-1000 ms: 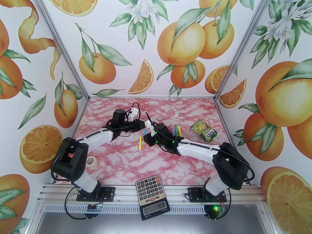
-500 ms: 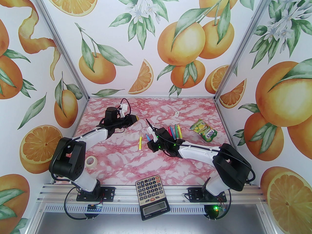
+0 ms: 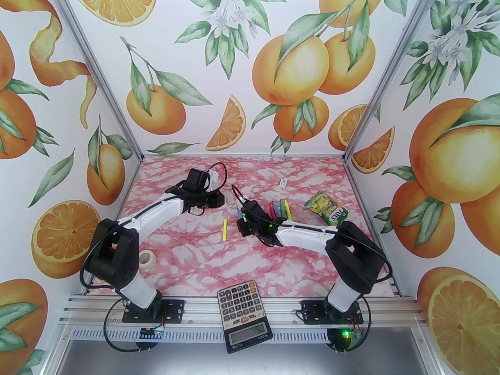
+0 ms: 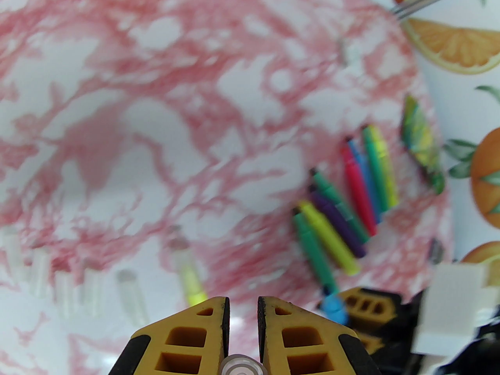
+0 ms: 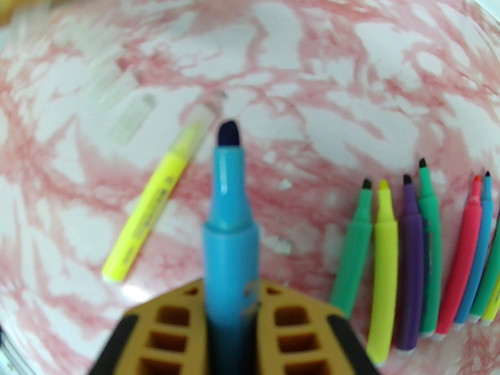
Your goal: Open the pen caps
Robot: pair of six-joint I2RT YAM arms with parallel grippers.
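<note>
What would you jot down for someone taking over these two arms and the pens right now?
Left end effector: shut on a clear cap.
Right end effector: shut on the blue pen, tip bare.
Done: eight pens lie uncapped in a row; loose caps lie apart from them.
Left: set down the held pen and cap, then uncap the yellow pen lying alone, cap on.
</note>
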